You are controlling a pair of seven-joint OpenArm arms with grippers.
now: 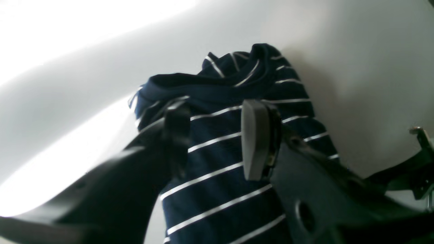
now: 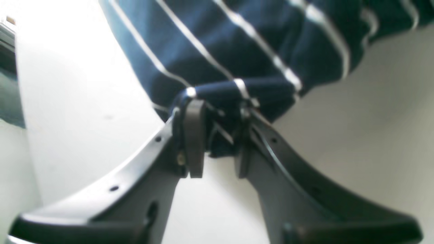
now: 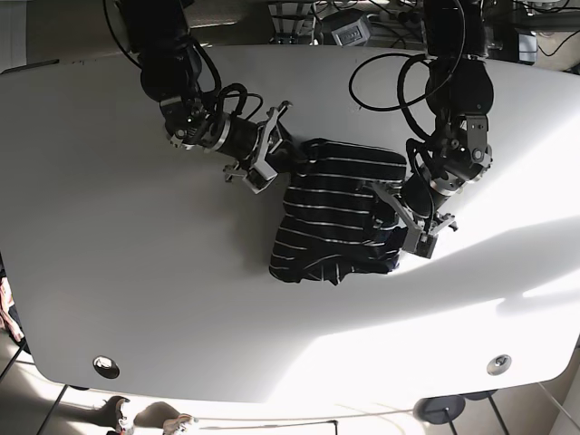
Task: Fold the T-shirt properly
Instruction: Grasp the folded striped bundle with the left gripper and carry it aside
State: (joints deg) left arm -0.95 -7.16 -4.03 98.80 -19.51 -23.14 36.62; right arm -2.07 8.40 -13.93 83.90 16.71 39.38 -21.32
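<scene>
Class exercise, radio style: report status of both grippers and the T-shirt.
Right gripper shut on T-shirt edge. Left gripper open, straddling striped cloth. T-shirt folded. White table, nothing in the way.

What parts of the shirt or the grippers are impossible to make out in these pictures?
- Base view: the T-shirt is folded, so its sleeves and collar are hidden in folds.
- Left wrist view: the left gripper covers the cloth beneath it.
- Right wrist view: blur hides the right gripper pad contact.

Frame edges are cutting off the T-shirt (image 2: 237,44) in both wrist views, while folded cloth is hiding the right gripper's (image 2: 217,135) fingertips
</scene>
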